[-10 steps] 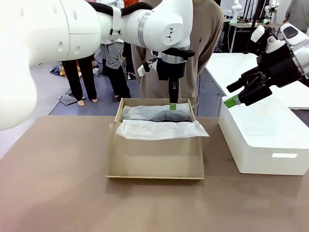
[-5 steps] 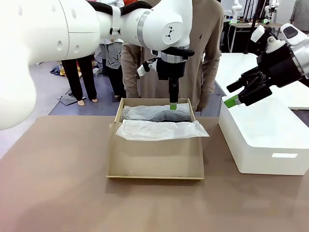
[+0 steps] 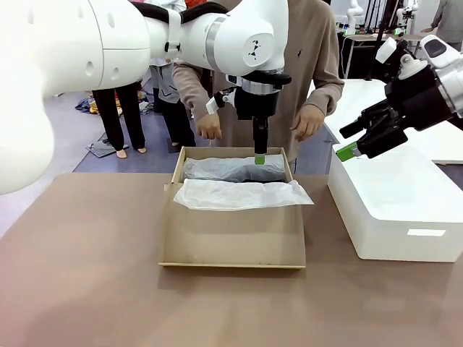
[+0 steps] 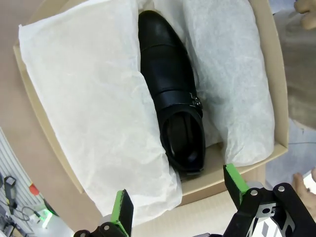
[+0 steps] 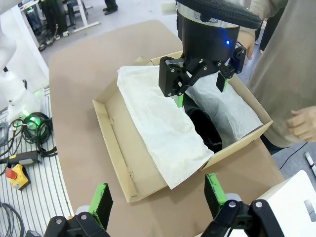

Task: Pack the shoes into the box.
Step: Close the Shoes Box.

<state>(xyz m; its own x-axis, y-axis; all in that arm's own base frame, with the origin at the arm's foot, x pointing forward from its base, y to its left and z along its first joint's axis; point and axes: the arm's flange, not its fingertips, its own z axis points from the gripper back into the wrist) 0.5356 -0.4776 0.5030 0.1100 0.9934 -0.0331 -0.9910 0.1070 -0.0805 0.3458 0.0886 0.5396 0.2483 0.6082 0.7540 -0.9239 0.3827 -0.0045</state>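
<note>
One glossy black shoe (image 4: 173, 98) lies inside the box (image 3: 177, 166), which sits at the middle of the brown counter (image 3: 87, 275). In the left wrist view the shoe runs from upper centre down toward the lower centre, its small metal buckle facing right. It is bedded between two folds of white tissue paper (image 4: 89, 98). Whether a second shoe lies under the paper cannot be told. In the front view one sheet of tissue drapes over the box's near edge, and the flap lid (image 3: 231, 235) lies flat on the counter toward the bottom of the frame.

The left fingers (image 3: 259, 157) hang just above the far right part of the box, spread wide with nothing between them. A person stands behind the box with one hand (image 3: 210, 130) at its upper left and the other hand (image 3: 307, 123) at its upper right, both above the far rim.

At the right of the frame, the right fingers (image 3: 344, 143) are also spread wide and empty, held above a white block (image 3: 394, 210) that stands just beside the box.
</note>
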